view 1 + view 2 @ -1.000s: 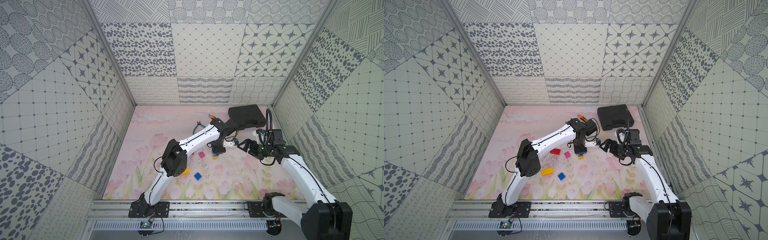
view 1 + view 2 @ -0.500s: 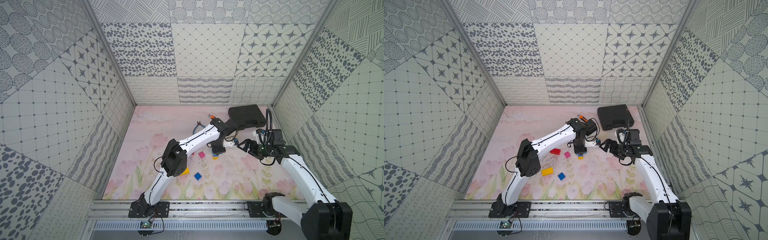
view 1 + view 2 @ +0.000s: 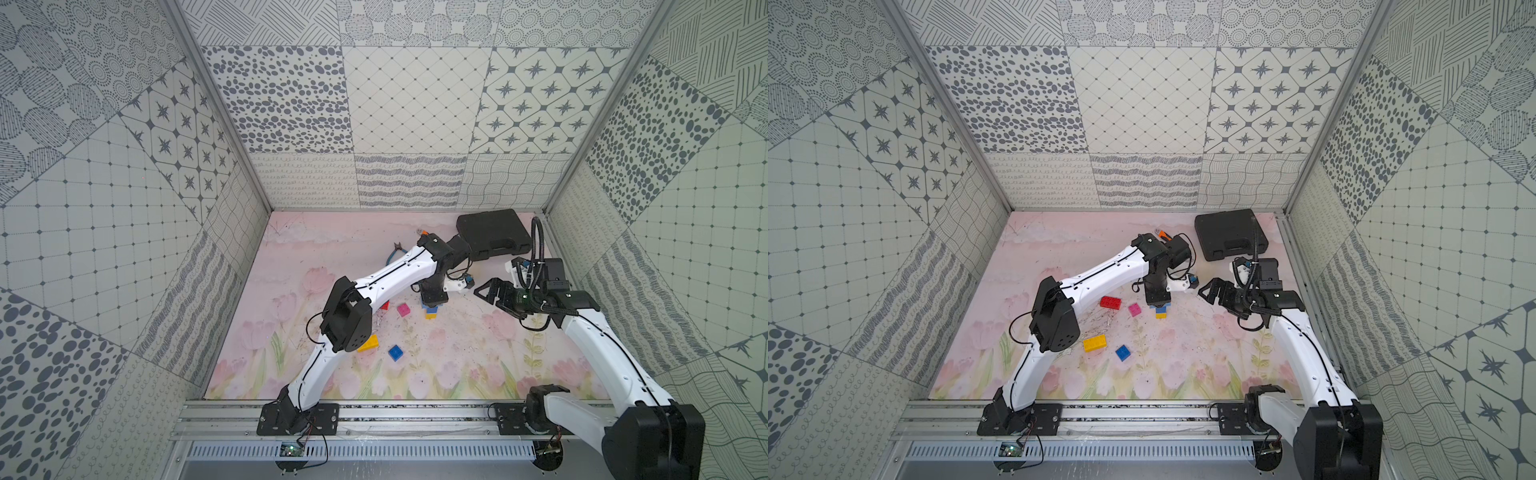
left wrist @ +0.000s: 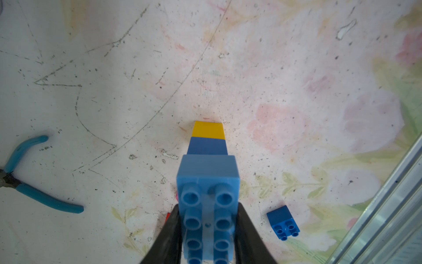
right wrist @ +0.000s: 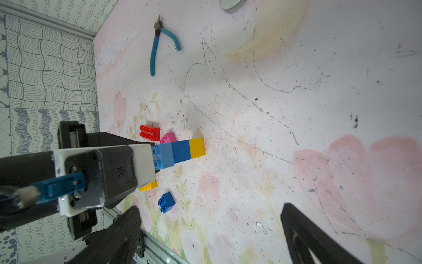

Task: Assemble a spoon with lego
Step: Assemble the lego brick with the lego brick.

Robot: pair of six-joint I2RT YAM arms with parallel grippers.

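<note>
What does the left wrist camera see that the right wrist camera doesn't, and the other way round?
Only the left wrist view looks straight down the left gripper, with both black jaws squeezing the sides of the light blue brick.

Only the right wrist view shows the right gripper with its jaws wide open and empty, the loose yellow brick, the red brick in full and the patterned wall.

Both show the stack of light blue, dark blue and yellow bricks, the blue-handled pliers and the loose dark blue brick.

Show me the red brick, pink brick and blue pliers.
red brick (image 3: 1110, 302): in a top view, studded top.
pink brick (image 3: 1134, 309): in a top view, studded top.
blue pliers (image 5: 153, 54): right wrist view, both handles.
</note>
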